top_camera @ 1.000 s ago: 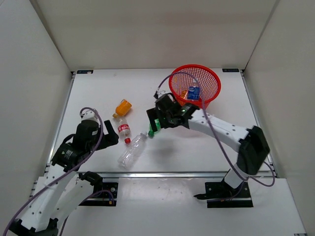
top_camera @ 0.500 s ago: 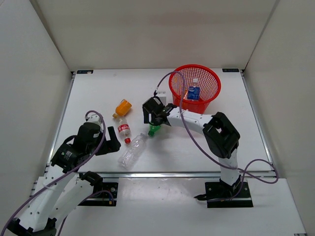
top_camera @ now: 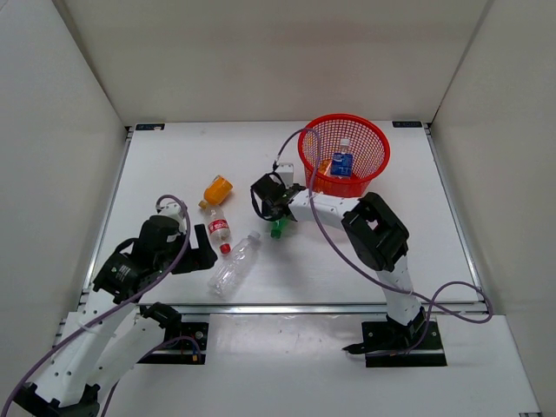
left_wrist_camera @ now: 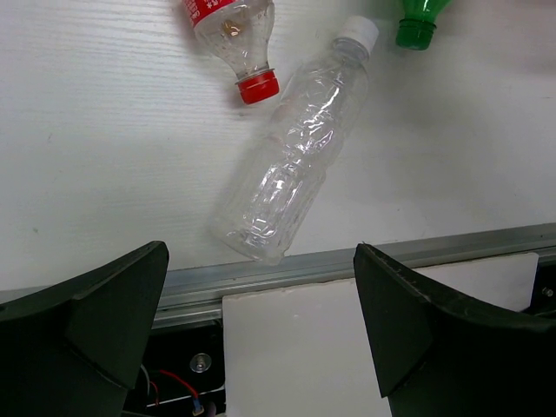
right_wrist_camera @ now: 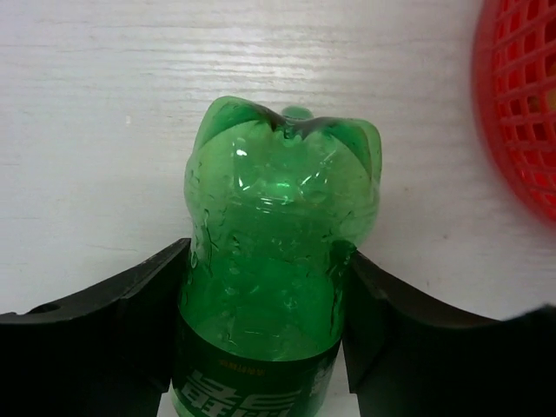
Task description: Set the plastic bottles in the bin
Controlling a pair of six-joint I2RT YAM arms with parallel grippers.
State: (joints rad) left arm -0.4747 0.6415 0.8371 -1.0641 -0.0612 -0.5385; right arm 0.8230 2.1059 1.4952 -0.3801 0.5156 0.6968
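My right gripper (top_camera: pixel 273 211) is shut on the green bottle (top_camera: pixel 278 228), which lies on the table left of the bin. In the right wrist view both fingers press the green bottle (right_wrist_camera: pixel 278 234) at its sides, base pointing away. The red mesh bin (top_camera: pixel 380 149) holds a blue-labelled bottle (top_camera: pixel 341 162) and an orange one (top_camera: pixel 324 165). My left gripper (top_camera: pixel 196 249) stands open near the front edge, with the plain clear bottle (left_wrist_camera: pixel 291 174) lying ahead of it. A red-capped bottle (top_camera: pixel 218 230) and an orange bottle (top_camera: pixel 216 189) lie further left.
A metal rail (left_wrist_camera: pixel 417 256) runs along the table's front edge just in front of the clear bottle. White walls close in the table at left, right and back. The right arm's purple cable (top_camera: pixel 306 187) loops past the bin.
My right gripper came down over the green bottle and closed on it. The left arm shifted only slightly.
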